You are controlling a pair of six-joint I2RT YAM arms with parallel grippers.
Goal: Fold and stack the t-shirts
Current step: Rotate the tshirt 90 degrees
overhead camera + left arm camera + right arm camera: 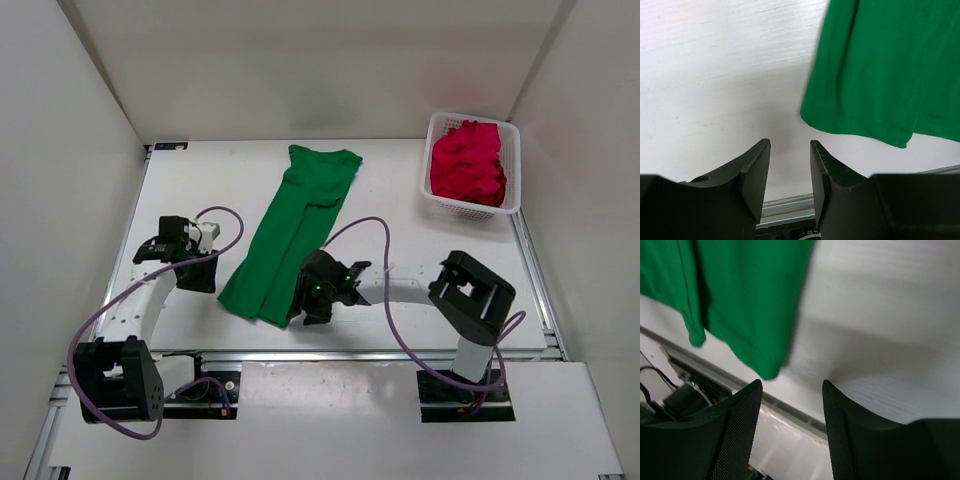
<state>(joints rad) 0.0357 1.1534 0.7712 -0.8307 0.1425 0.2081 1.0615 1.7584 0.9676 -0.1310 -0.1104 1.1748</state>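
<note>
One green t-shirt [290,235] lies in a narrow strip mid-frame on the desk [180,190]. Red t-shirts [467,162], too bunched to count, fill one basket [514,168] upper right. The left end effector [790,145] and right end effector [792,385] both gape, empty.

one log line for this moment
green t-shirt: long strip on table | red t-shirts: bunched in basket | left gripper: open, empty | right gripper: open, empty

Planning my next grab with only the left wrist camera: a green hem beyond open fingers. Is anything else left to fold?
Observer: Yes, red clothing is bunched in the white basket at the table's far right corner.
Operator: Where's the right gripper?
Observer: Open and empty, beside the green shirt's near right corner.
Operator: How does that shirt lie?
Observer: In a long narrow strip, collar toward the far edge.
</note>
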